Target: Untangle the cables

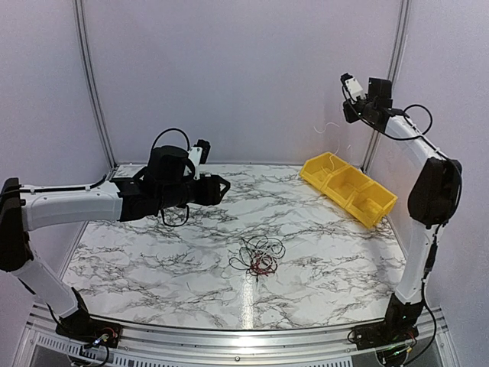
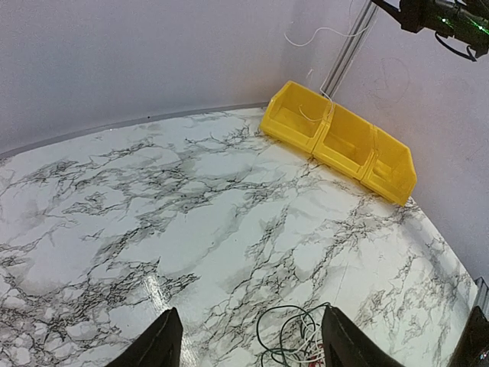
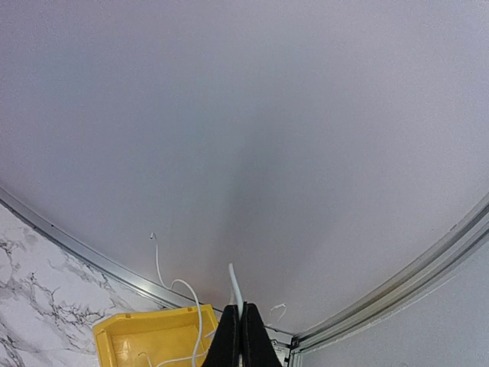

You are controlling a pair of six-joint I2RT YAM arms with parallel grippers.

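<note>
The cables (image 1: pixel 258 256) lie in a small loose tangle of black and red wires on the marble table, in front of centre. The left wrist view shows green, white and red strands of the cables (image 2: pixel 294 336) just inside my right-hand finger (image 2: pixel 348 340). My left gripper (image 1: pixel 220 188) hovers behind and left of the tangle, open and holding nothing (image 2: pixel 252 348). My right gripper (image 1: pixel 349 113) is raised high at the back right. It is shut (image 3: pixel 241 310) on a thin white wire (image 3: pixel 237 284), which hangs down into the yellow bin (image 3: pixel 145 340).
A row of three joined yellow bins (image 1: pixel 348 187) stands at the back right corner, with white wire (image 2: pixel 317 32) trailing above it. Grey walls with metal corner posts (image 1: pixel 386 84) close in the back and sides.
</note>
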